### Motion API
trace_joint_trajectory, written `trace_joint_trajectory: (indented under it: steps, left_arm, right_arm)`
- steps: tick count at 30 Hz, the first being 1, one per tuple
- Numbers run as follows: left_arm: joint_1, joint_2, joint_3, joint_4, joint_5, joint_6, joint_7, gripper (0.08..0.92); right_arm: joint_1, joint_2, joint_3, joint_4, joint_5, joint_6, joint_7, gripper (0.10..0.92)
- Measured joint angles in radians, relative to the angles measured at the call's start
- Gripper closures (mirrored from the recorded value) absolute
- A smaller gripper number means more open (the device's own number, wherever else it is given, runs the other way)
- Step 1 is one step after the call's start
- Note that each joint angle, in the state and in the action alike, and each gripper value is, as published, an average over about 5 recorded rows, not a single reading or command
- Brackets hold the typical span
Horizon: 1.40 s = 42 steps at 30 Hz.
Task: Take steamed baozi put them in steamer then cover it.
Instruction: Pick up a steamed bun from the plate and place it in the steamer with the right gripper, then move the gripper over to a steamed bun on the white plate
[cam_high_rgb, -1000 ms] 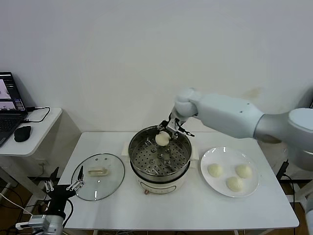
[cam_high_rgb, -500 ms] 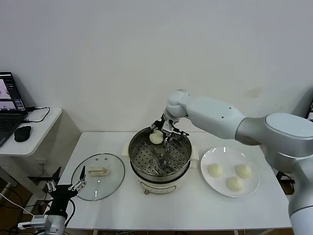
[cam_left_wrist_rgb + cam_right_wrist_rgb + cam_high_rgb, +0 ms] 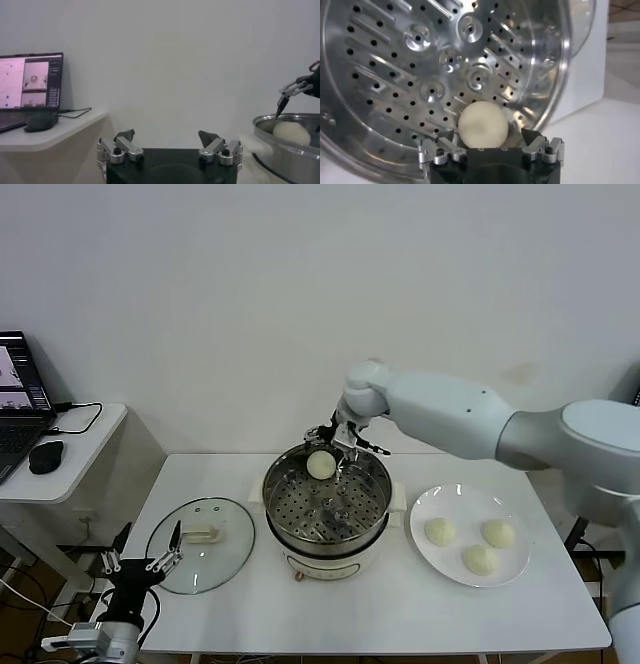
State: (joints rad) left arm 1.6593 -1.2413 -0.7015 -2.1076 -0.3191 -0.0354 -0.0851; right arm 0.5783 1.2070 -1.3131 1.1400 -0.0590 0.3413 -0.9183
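Note:
One steamed baozi (image 3: 320, 465) lies on the perforated tray at the far side of the steamer (image 3: 300, 541). My right gripper (image 3: 345, 442) hovers just above it by the far rim, open. In the right wrist view the baozi (image 3: 483, 125) sits between the spread jaws of that gripper (image 3: 487, 134) with a gap on one side, on the steamer's tray (image 3: 420, 60). Three more baozi (image 3: 479, 559) rest on the white plate (image 3: 455, 502). The cover (image 3: 228, 549) lies flat left of the steamer. My left gripper (image 3: 137, 563) is parked at the front left, open (image 3: 167, 135).
A side table at the left carries a laptop (image 3: 18, 399) and a mouse (image 3: 45, 456). The left wrist view shows the steamer's rim (image 3: 280, 120) with the baozi (image 3: 292, 132) behind it.
The right gripper carried the baozi to the far side of the steamer, opened and let it go onto the tray. The left arm stayed put.

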Motion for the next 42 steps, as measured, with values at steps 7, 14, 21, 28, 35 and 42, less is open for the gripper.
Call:
trace_joint_trajectory:
  steps: [7, 14, 21, 28, 35, 42]
  left_arm:
    - [0.005, 0.008, -0.001, -0.014, -0.003, 0.005, -0.001, 0.177]
    - [0.003, 0.022, -0.004, -0.028, -0.007, 0.011, -0.001, 0.177]
    - [0.002, 0.041, -0.015, -0.028, -0.013, 0.014, -0.002, 0.177]
    - [-0.004, 0.053, -0.022, -0.019, -0.014, 0.019, -0.002, 0.177]
    - [-0.010, 0.058, -0.032, -0.006, -0.014, 0.026, -0.005, 0.177]
    - [-0.010, 0.057, -0.036, 0.011, -0.014, 0.026, -0.005, 0.177]
  right_arm:
    - [0.105, -0.131, -0.041, 0.156, 0.147, -0.200, -0.083, 0.203]
    - [0.180, -0.299, -0.091, 0.320, 0.261, -0.406, -0.112, 0.203]
    - [0.184, -0.480, -0.106, 0.430, 0.303, -0.536, -0.109, 0.202]
    - [0.059, -0.605, -0.032, 0.452, 0.275, -0.588, -0.101, 0.203]
    - [-0.120, -0.649, 0.093, 0.401, 0.208, -0.606, -0.099, 0.203]
    - [-0.271, -0.657, 0.197, 0.335, 0.142, -0.612, -0.105, 0.203]
